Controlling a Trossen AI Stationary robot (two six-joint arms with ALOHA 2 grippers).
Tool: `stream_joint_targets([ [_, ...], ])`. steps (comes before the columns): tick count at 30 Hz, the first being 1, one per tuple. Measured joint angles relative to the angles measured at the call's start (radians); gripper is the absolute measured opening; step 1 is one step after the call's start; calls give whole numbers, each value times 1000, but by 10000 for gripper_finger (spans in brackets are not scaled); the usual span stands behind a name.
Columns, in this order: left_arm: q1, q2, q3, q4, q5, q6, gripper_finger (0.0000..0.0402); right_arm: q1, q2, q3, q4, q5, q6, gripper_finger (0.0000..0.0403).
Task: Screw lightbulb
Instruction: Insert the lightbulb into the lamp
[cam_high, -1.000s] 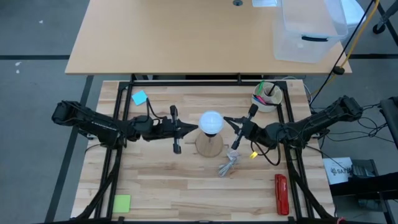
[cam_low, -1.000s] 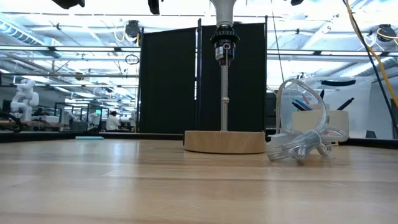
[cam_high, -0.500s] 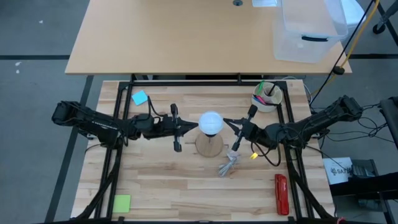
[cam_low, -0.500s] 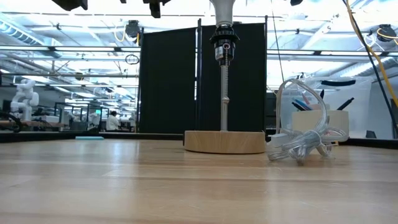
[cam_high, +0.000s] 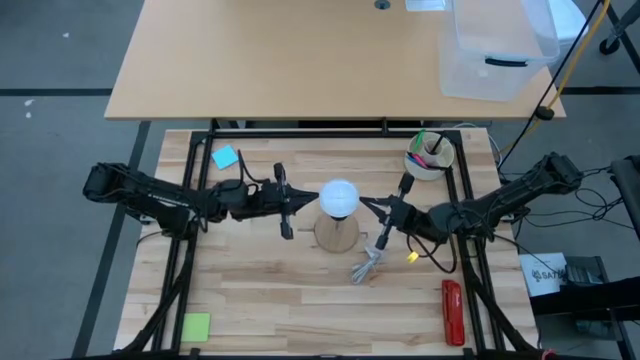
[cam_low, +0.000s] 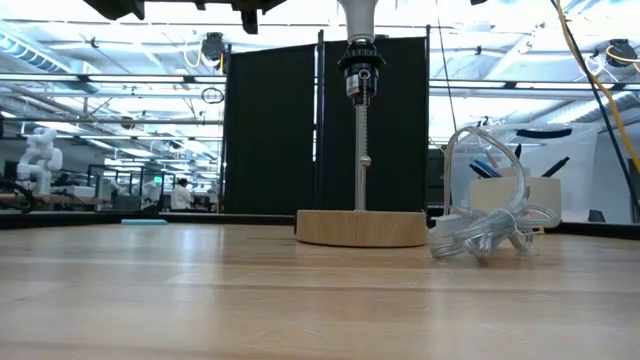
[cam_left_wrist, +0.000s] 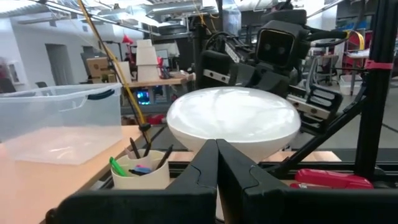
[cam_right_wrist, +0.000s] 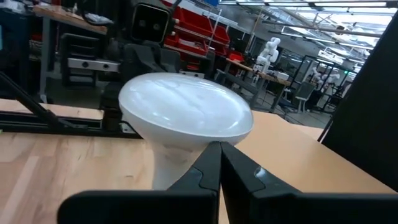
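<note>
While both pairs of fingers are pressed together and hold nothing, the left gripper (cam_high: 312, 203) points in from nine o'clock of the one lightbulb (cam_high: 339, 197) and the right gripper (cam_high: 365, 202) from three o'clock, each tip just beside the globe. That single bulb sits upright in the socket atop the one lamp stand, whose round wooden base (cam_low: 361, 228) rests at mid-bench. Two arms, one cup of pens (cam_high: 429, 156) at one o'clock, one red tool (cam_high: 452, 311) at five o'clock and one clear cable bundle (cam_high: 369, 264) are also there. Since a second ago the left gripper has shifted slightly toward the far edge, and the right has dropped slightly toward the near edge. Open bench (cam_high: 280, 300) lies toward six o'clock.
</note>
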Motion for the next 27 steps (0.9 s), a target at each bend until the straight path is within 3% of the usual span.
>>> stream_joint_targets([
  [20, 37, 0, 0, -6, -38, -23, 0, 42, 20, 0, -63, 6, 90, 0],
  [27, -36, -64, 0, -74, -56, 13, 0, 33, 25, 0, -42, 63, 73, 0],
])
